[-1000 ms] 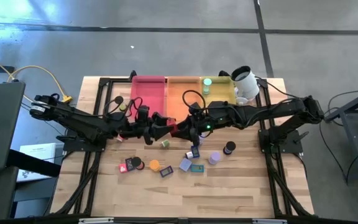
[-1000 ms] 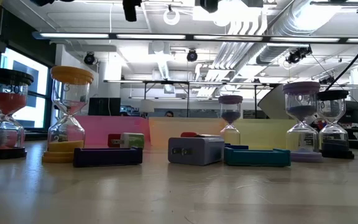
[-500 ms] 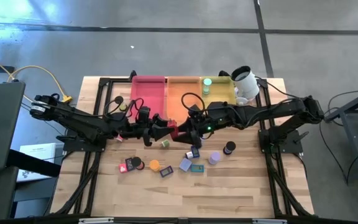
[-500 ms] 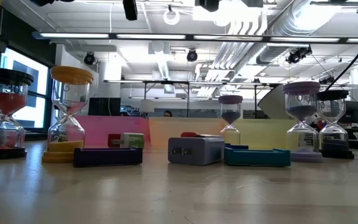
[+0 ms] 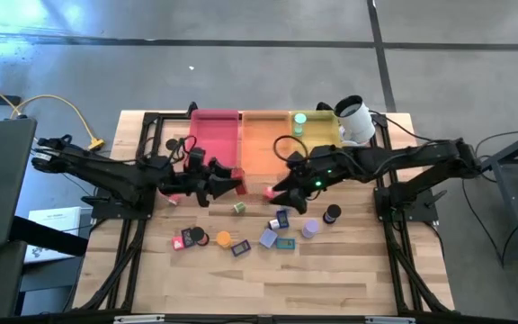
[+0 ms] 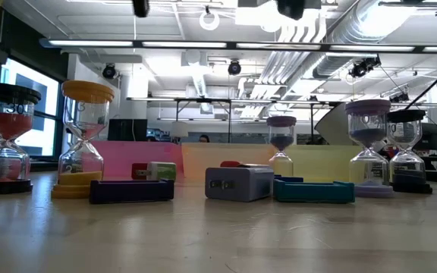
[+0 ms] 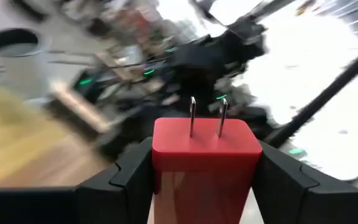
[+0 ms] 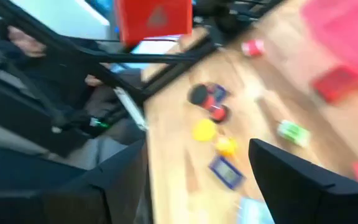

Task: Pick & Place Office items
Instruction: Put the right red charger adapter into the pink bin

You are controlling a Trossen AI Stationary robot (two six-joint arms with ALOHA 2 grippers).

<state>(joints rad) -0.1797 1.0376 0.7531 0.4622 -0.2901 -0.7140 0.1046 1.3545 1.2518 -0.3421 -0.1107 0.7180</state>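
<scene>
**Red plug adapter passed over to left tool, arms parted**

The red plug adapter (image 7: 204, 146) was off the counter, clamped by its sides in the left tool (image 7: 204, 180) with its two metal prongs pointing away from the wrist. A sec earlier both tools were bunched together at mid-counter, just in front of the trays. By this frame they had drawn apart, the left w/ the adapter and the right w/o anything. That reads as a hand-over just finished, though the actual release wasn't visible.

The right tool (image 8: 197, 186) stood wide and empty, backed off toward its own side. From its wrist cam the adapter showed well apart from it, up in the other arm's grip.

In the high view the left tool hung just in front of the pink tray (image 5: 214, 135), near its front edge. The orange tray (image 5: 263, 135) and yellow tray (image 5: 317, 144) sat beside it.

Probably the adapter was now placed for a drop into a tray. Which tray can't be told from here.

Most items were unsorted on the counter: green block (image 5: 239, 208), small pink piece (image 5: 268, 192), lavender block (image 5: 267, 238), teal rectangle (image 5: 285, 242), and several sand timers incl. the orange sand timer (image 6: 87, 136). So the job was early on, w/ plenty left.
</scene>
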